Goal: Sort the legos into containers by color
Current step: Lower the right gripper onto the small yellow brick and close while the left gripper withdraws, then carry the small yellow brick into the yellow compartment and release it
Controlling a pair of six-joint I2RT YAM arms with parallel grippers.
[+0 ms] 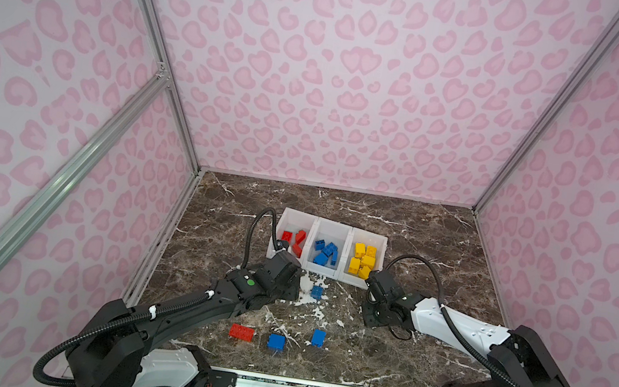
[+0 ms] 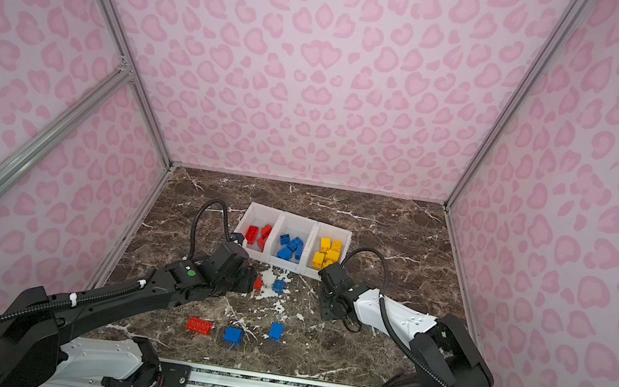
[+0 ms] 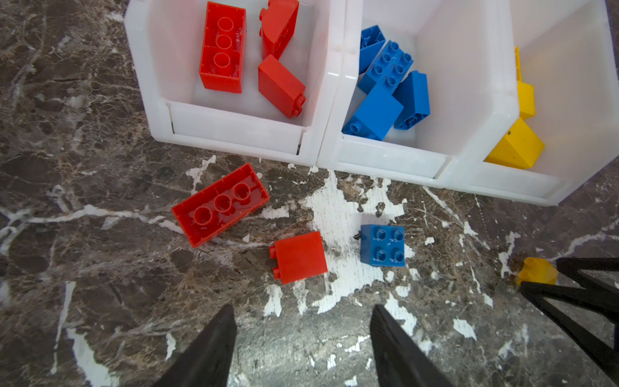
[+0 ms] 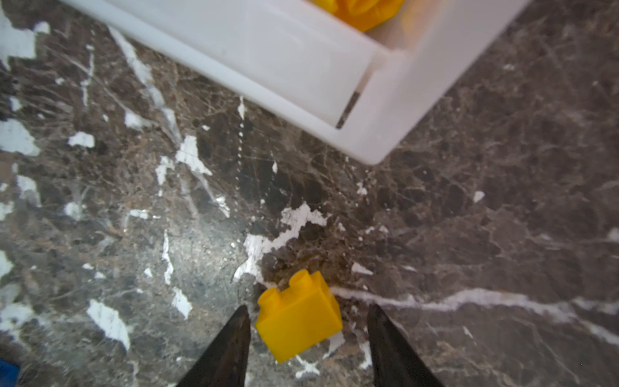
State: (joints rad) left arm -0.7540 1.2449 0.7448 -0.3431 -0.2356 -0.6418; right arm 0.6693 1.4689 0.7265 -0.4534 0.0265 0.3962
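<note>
Now the right tool (image 4: 308, 307), jaws apart, straddles a yellow lego (image 4: 298, 321) on the tabletop (image 4: 502, 201), seemingly mid-pick, and must next clamp squarely and lift it to the container (image 4: 268, 57) just ahead; the left tool (image 3: 303, 306) hangs open.

Showing plain white across the containers (image 1: 334, 227), solid colour on the red legos (image 1: 299, 239), blue legos (image 1: 326, 250) and yellow legos (image 1: 363, 260) inside. Repeating those shades on a loose red brick (image 1: 241, 332), a loose blue brick (image 1: 276, 341) and a loose yellow brick (image 4: 298, 321). Running dark brown marbling with white veins and patches over the table (image 1: 357, 362). Scattering darker pink leopard spots on the pale pink walls (image 1: 358, 84). Pairing black with white on the right arm (image 1: 475, 328).
</note>
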